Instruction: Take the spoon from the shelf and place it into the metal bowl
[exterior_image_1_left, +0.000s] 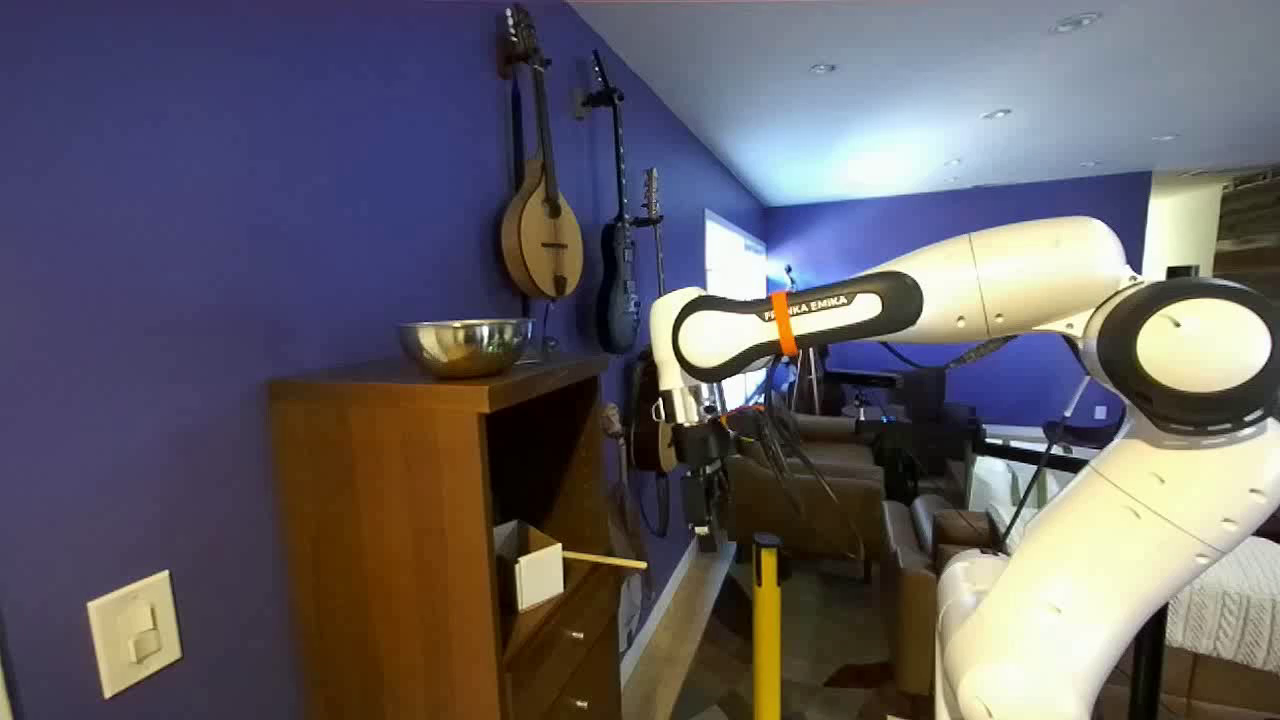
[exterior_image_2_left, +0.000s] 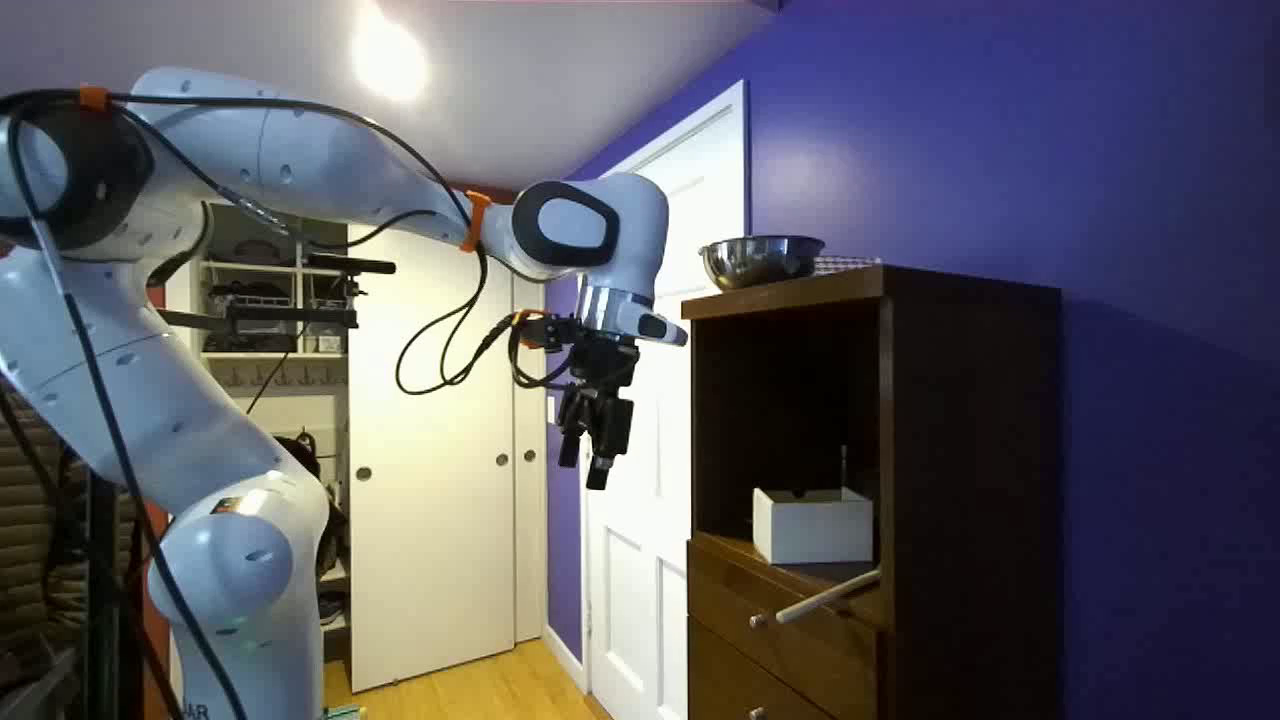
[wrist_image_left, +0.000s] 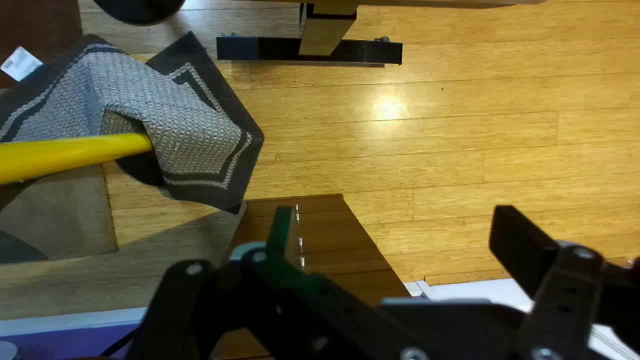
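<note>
The spoon, a pale tan stick, juts out of the shelf's open compartment in both exterior views (exterior_image_1_left: 605, 560) (exterior_image_2_left: 828, 596); its inner part is hidden. The shelf is a tall brown wooden cabinet (exterior_image_1_left: 385, 520) (exterior_image_2_left: 970, 450); its drawer fronts show below in the wrist view (wrist_image_left: 325, 235). The shiny metal bowl stands upright on the cabinet's flat top (exterior_image_1_left: 467, 350) (exterior_image_2_left: 762, 262); it is out of the wrist view. My gripper (exterior_image_1_left: 703, 530) (exterior_image_2_left: 585, 475) points down in front of the cabinet, apart from it and higher than the spoon. Its fingers are wide apart and empty (wrist_image_left: 392, 215).
A white box (exterior_image_1_left: 540, 578) (exterior_image_2_left: 812, 530) sits in the compartment beside the spoon. A yellow post (exterior_image_1_left: 766, 630) (wrist_image_left: 75, 155) stands on the floor near the arm. Stringed instruments (exterior_image_1_left: 543, 240) hang on the purple wall. A white door (exterior_image_2_left: 650, 550) is beyond the cabinet.
</note>
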